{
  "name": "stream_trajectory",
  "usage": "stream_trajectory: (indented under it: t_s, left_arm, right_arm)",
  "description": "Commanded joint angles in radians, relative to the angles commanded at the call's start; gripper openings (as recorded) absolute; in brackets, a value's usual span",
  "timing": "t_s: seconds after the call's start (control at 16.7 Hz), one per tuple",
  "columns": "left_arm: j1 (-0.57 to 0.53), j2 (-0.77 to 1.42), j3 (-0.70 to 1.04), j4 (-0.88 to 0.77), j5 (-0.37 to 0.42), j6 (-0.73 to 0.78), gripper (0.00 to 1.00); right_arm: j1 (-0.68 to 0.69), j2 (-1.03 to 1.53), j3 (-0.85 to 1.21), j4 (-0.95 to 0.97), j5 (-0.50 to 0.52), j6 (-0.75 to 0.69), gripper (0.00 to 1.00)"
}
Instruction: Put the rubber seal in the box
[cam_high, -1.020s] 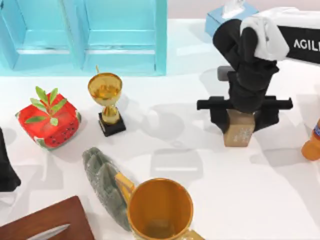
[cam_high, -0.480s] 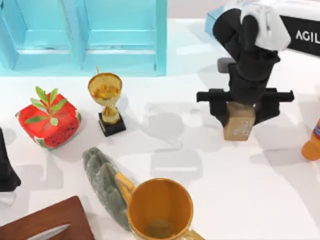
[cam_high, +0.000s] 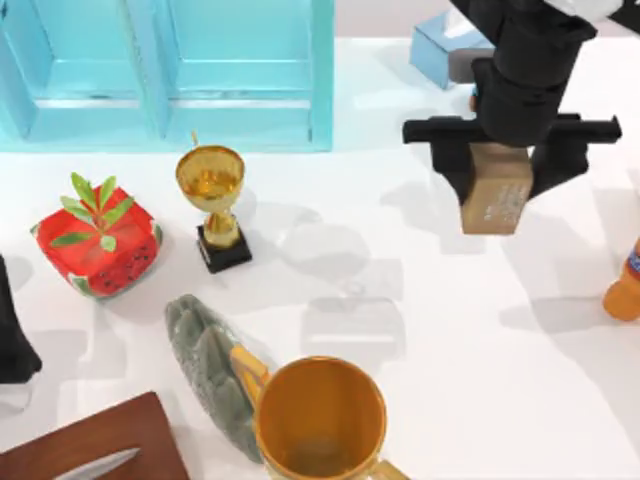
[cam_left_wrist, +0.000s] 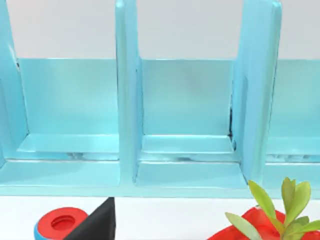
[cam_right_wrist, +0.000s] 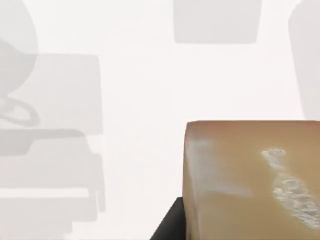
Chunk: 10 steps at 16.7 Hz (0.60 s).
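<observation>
1. The right hand (cam_high: 497, 175) is up at the far right of the bench (cam_high: 450, 360), its two black fingers closed on the rubber seal (cam_high: 496, 190) — one finger on each side of the tan block.
2. The seal hangs below the hand with its shadow lying apart from it on the white surface, so it looks lifted clear. Whitish print shows on its side, and the right wrist view sees that print close up on the seal's tan face (cam_right_wrist: 250, 180).
3. Just behind the right arm, at the far edge, sits a light-blue tissue box (cam_high: 437, 45).
4. The box (cam_high: 200, 70) — a turquoise thing with open compartments — stands along the far left; the seal is well apart from it, off to its right.
5. Between them, nearer the box, is a gold trophy (cam_high: 212, 200) on a black base. A red watermelon-print cube (cam_high: 97, 245) with green leaves sits to the left.
6. Near the front are an orange mug (cam_high: 320, 420), a grey-green lump (cam_high: 205, 365) touching it, and a brown board (cam_high: 100, 445).
7. An orange bottle (cam_high: 625, 285) stands at the right edge.
8. The left arm (cam_high: 12, 335) is parked at the left edge; I cannot tell how its hand is set.
</observation>
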Motion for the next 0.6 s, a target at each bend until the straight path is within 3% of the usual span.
stream_trajectory:
  t_s: [0.3,0.6]
  left_arm:
    - [0.000,0.000,0.000,0.000,0.000,0.000,1.00]
    - [0.000,0.000,0.000,0.000,0.000,0.000,1.00]
  right_arm:
    - [-0.012,-0.003,-0.002,0.007,0.005,0.000,0.00]
    - [-0.226,-0.090,-0.027,0.044,0.050,-0.166,0.00]
